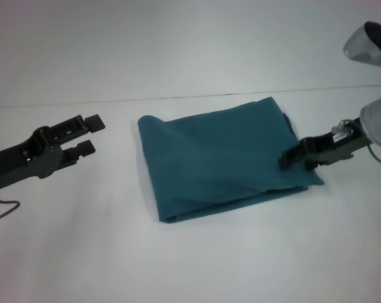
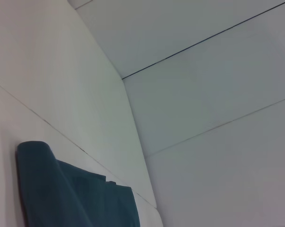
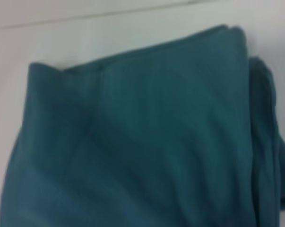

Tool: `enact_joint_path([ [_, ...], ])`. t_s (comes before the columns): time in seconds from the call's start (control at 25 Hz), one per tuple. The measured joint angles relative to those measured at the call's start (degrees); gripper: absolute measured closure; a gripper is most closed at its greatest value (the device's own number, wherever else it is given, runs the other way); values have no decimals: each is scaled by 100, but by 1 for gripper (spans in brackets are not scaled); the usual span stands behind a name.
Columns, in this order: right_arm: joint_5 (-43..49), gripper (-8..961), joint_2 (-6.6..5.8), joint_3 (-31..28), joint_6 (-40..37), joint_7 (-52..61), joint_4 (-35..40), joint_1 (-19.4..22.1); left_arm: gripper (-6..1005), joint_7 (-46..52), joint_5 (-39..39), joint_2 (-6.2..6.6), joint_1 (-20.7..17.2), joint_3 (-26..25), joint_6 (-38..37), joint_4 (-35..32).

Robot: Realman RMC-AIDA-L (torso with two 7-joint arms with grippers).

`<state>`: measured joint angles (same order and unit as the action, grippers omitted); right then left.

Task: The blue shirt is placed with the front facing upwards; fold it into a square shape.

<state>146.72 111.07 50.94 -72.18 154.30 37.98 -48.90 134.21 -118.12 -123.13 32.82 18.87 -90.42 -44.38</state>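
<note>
Folded blue shirt (image 1: 225,158) between open left pincer (image 1: 91,134) and right pincer (image 1: 290,158)

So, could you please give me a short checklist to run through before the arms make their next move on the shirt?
1. blue shirt folded into a compact, roughly square bundle: ok.
2. Lettering hidden inside the fold: ok.
3. left gripper open and apart from the cloth: ok.
4. right gripper at the bundle's right edge; released: cannot tell.
5. Right-side layers flush: not ok, they look staggered.
6. white table beside the bundle bare: ok.
</note>
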Motion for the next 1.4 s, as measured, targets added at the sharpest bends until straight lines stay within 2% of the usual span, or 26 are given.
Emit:
enact_joint_path([
  [0.28, -256, 198, 81, -99, -602, -275, 991, 161, 173, 17, -19, 1, 7, 16, -20, 0],
  [0.48, -1439, 193, 76, -520, -1097, -1064, 1265, 395, 173, 67, -57, 24, 13, 186, -33, -27],
  [0.6, -2414, 191, 21, -901, -1223, -1388, 1272, 673, 173, 73, -60, 38, 15, 195, -38, -43],
  [0.8, -3424, 187, -172, -1298, -1381, -1874, 1276, 1287, 173, 67, -62, 52, 15, 204, -46, -64],
  [0.84, -3704, 186, -229, -1406, -1576, -2427, 1276, 1555, 174, 51, -62, 54, 14, 202, -46, -64],
  [0.88, -3704, 185, -229, -1406, -1576, -2427, 1276, 1555, 174, 35, -62, 53, 14, 205, -47, -64],
  [1.08, -3888, 189, -272, -1551, -2449, -4217, 1258, 2149, 174, -106, -62, 71, 19, 352, -115, -65],
  [1.2, -3760, 189, -203, -1557, -2668, -4717, 1223, 2476, 174, -272, -123, 75, 34, 674, -196, -77],
  [1.4, -3711, 189, 62, -1817, -2380, -4651, 1165, 2844, 174, -168, -543, 30, 190, 1271, 69, -129],
])
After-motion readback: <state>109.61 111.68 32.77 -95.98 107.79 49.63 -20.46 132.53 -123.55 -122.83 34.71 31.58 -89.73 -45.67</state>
